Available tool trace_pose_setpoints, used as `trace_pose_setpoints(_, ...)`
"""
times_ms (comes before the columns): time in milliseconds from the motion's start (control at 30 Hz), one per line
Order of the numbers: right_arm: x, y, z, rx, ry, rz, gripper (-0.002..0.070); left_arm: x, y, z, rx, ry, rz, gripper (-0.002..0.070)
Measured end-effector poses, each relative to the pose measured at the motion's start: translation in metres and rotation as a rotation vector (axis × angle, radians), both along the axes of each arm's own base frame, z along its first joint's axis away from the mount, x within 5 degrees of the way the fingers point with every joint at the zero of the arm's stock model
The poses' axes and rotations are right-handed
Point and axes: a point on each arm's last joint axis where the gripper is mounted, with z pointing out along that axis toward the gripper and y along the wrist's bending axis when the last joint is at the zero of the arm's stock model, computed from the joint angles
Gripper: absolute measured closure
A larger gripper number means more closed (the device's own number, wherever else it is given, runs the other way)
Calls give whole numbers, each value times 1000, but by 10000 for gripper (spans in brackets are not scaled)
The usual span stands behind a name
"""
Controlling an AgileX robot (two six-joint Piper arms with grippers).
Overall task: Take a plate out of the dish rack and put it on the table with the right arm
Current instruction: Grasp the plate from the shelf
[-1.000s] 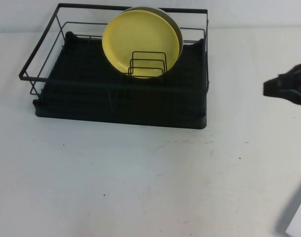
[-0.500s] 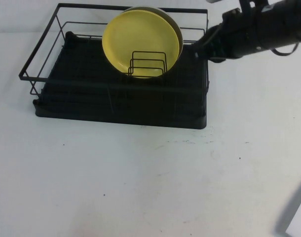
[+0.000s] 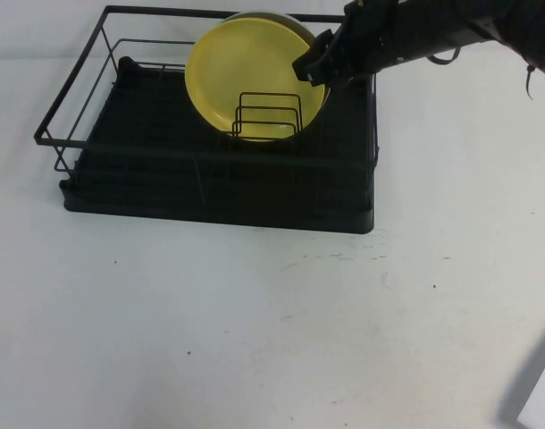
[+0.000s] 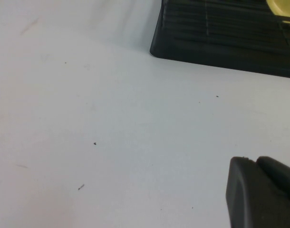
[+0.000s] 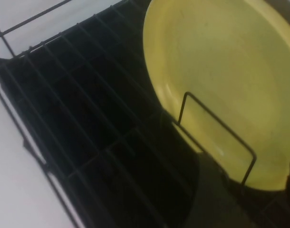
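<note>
The pale-yellow plate [image 3: 251, 73] [image 5: 221, 85] stands upright in the black wire dish rack [image 3: 214, 183], leaning on the small wire dividers [image 3: 268, 114]. The right arm [image 3: 433, 27] reaches in from the upper right. My right gripper [image 3: 313, 64] [image 5: 254, 190] is at the plate's right rim, open; in the right wrist view its fingers [image 5: 214, 199] stand apart with the plate's edge showing in the gap. My left gripper [image 4: 261, 192] hovers low over the white table [image 3: 255, 331] in front of the rack, shut and empty.
A grey-white plate [image 3: 295, 19] stands right behind the yellow one, only its rim showing. The rack's tall wire frame [image 3: 71, 89] surrounds the plates. A white object with a printed label [image 3: 542, 398] sits at the table's near right corner.
The right arm has swept in from the table's right edge, up and to the left, and its gripper has reached the plate's right rim. Plate and rack have not moved.
</note>
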Motion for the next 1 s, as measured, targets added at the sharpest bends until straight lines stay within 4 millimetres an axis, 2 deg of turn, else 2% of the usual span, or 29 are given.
trace_pose_setpoints(233, 14, 5, -8, -13, -31, 14, 357, 0, 0, 0, 0, 0, 0, 679)
trace_pose_setpoints(1000, 14, 6, -7, -3, -32, 19, 357, 0, 0, 0, 0, 0, 0, 679)
